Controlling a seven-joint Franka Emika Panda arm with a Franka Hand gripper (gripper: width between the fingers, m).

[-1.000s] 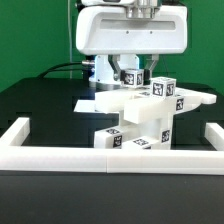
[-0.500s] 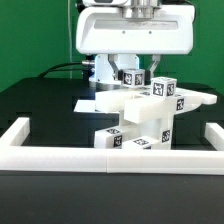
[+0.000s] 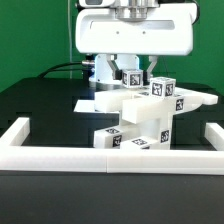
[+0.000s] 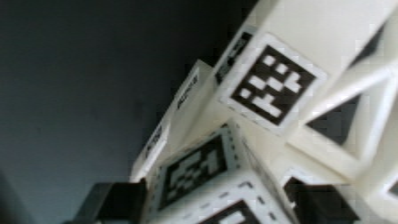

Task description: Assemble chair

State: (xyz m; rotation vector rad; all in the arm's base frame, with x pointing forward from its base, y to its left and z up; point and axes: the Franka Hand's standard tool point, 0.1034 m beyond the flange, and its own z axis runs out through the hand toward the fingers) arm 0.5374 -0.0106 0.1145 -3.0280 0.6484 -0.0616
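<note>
The gripper point(image 3: 133, 72) hangs low over the back of the chair point(image 3: 150, 118), its white housing filling the top of the exterior view. Its fingers reach down behind the top of the chair, where a tagged block point(image 3: 131, 77) sits between them. From the wrist view the two dark fingertips point(image 4: 119, 198) stand on either side of a white tagged piece of the chair point(image 4: 222, 175), close against it, so the jaws look partly closed on that piece; the contact itself is hard to make out.

The chair stands on the black table point(image 3: 40, 110), inside the low white wall point(image 3: 30, 150) that runs along the front. Its pieces stack up in steps, with a flat slab point(image 3: 190, 97) jutting toward the exterior view's right and small marker tags on several faces.

Against the earlier pictures, the arm's housing has turned clearly, while the chair and the jaw opening look unchanged.
</note>
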